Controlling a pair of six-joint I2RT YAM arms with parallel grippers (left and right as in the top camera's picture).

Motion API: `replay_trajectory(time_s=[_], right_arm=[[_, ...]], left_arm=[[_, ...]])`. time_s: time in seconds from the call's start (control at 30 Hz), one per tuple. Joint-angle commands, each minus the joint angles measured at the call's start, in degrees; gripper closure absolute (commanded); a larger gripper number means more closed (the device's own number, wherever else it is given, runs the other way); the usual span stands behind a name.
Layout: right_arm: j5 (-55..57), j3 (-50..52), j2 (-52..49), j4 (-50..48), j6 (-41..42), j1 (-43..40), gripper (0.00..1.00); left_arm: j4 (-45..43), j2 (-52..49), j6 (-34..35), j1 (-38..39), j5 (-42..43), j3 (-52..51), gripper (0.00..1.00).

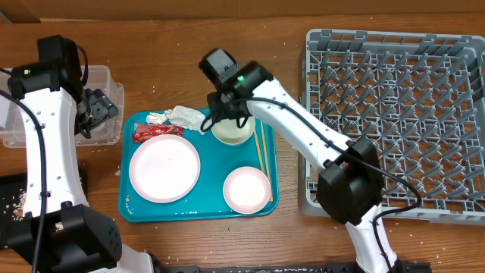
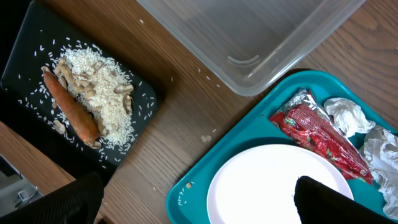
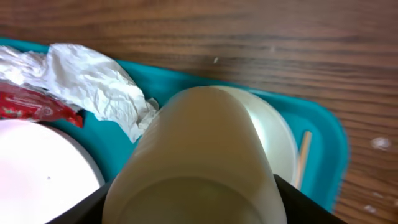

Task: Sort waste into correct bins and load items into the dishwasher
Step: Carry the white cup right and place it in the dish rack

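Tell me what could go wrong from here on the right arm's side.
1. The right gripper seems to hold the cup low over the bowl; swinging sideways could knock the bowl or the chopsticks beside it.
2. The cup's smooth rounded wall might slip from the grip on the way to the rack.
3. The tissues lie close by and could be dragged off the teal tray.

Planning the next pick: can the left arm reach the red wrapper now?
Probably yes: the red wrapper lies uncovered at the teal tray's left edge, close to the open left gripper, and the right gripper holds a cup over the bowl, clear of it.
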State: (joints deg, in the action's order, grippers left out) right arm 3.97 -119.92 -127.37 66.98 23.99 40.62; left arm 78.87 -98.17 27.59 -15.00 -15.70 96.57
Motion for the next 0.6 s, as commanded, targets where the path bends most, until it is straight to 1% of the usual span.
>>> replay_trajectory(time_s=[0.0, 0.1, 0.2, 0.3, 0.4, 0.57], right_arm=[[6.51, -8.35, 1.75, 3.85, 0.31, -0.7, 0.37], [10.78, -14.91, 2.69, 8.85, 0.28, -3.08, 0.37], [11.63, -20.85, 3.65, 13.94, 0.35, -7.69, 0.37], [11.87, -24.87, 4.46, 19.21, 2.71, -14.27, 0.36], [11.82, -26.21, 4.87, 23.67, 4.79, -22.4, 0.34], [10.29, -25.11, 4.9, 28.94, 5.9, -35.69, 0.33]], left_arm=[[0.0, -0.2, 1.33, 0.13, -0.79, -0.09, 0.0], [-0.02, -0.2, 1.36, 0.13, -0.79, -0.09, 0.0], [-0.04, -0.2, 1.36, 0.13, -0.79, -0.09, 0.0], [-0.02, -0.2, 1.33, 0.13, -0.79, -0.09, 0.0], [-0.02, -0.2, 1.33, 0.13, -0.79, -0.09, 0.0], [-0.07, -0.2, 1.36, 0.13, -0.79, -0.09, 0.0]])
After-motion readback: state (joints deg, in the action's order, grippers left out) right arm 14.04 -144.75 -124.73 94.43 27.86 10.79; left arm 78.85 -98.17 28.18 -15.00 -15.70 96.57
